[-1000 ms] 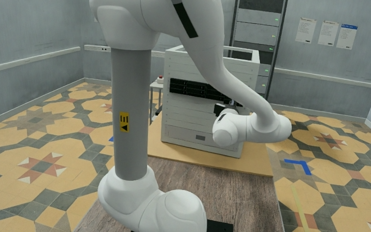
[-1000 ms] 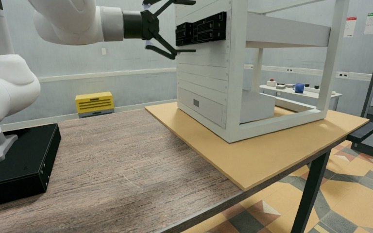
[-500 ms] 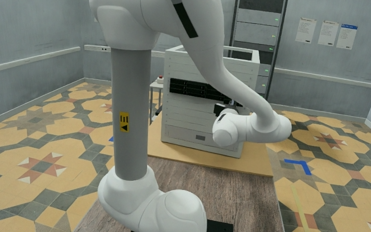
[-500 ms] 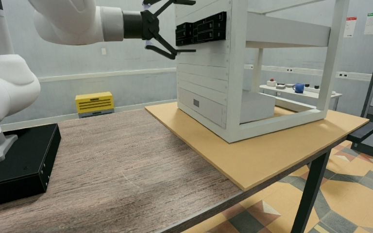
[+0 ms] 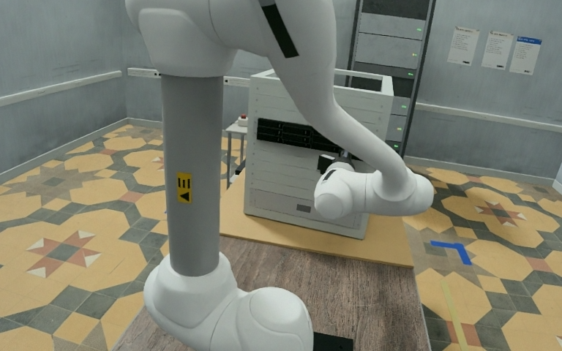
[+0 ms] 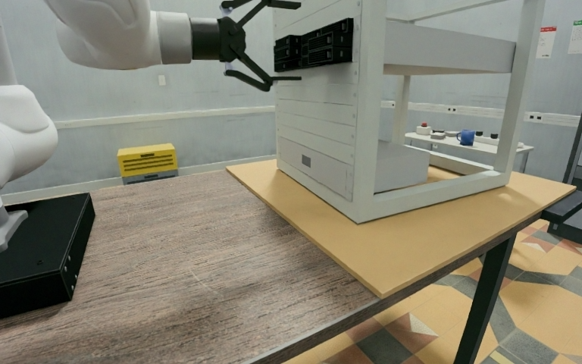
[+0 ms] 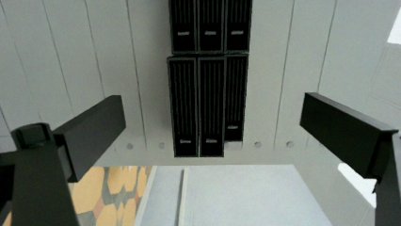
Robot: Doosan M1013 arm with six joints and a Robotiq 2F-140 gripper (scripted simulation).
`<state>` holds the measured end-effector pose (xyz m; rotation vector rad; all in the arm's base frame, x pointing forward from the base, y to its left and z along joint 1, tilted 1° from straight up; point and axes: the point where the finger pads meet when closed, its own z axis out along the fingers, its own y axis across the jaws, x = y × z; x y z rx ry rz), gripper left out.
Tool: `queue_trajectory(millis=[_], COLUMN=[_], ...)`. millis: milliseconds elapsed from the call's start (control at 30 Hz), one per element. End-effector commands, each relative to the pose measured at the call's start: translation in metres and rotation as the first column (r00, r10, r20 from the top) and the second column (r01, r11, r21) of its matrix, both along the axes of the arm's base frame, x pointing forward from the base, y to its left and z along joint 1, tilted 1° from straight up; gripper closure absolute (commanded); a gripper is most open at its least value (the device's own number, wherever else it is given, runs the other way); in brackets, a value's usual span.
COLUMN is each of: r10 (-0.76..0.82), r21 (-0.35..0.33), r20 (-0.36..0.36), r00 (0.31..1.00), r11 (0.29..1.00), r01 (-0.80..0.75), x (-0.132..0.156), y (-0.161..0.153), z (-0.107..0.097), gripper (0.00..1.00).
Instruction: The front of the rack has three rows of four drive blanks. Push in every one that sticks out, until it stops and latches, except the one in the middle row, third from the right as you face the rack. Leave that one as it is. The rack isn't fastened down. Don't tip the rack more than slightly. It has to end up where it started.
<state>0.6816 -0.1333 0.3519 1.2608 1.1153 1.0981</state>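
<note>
The white rack (image 6: 343, 111) stands on a tan board (image 6: 386, 236) on the table. Its black drive blanks (image 6: 315, 42) form three rows high on the front; they also show in the top view (image 5: 290, 134). My gripper (image 6: 295, 41) is open and empty, level with the end column of blanks. One finger is above the block and one below it, with the tips close to the rack's face. In the wrist view my gripper (image 7: 212, 110) frames this column; two blanks (image 7: 198, 105) stand further out than the one beside them (image 7: 235, 96). In the top view my arm hides the gripper and the right-hand blanks.
A tall server cabinet (image 5: 389, 61) stands behind the rack. A side table with a blue mug (image 6: 465, 137) is beyond it. A yellow box (image 6: 147, 163) sits on the floor by the wall. My black base plate (image 6: 38, 249) is on the wooden table.
</note>
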Motion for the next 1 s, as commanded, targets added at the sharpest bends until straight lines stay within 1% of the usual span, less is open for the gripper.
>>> queue_trajectory(millis=[0, 400, 467, 967], r10=[-0.001, -0.001, -0.001, -0.001], r21=[-0.001, -0.001, -0.001, -0.001], r20=[0.001, 0.001, 0.001, 0.001], r00=[1.000, 1.000, 1.000, 1.000], r11=[1.000, 1.000, 1.000, 1.000], r01=[0.001, 0.001, 0.001, 0.001], x=[0.002, 0.010, 0.010, 0.021], y=[0.010, 0.071, 0.071, 0.155], z=[0.002, 0.009, 0.009, 0.019], gripper=[0.00, 0.00, 0.00, 0.00])
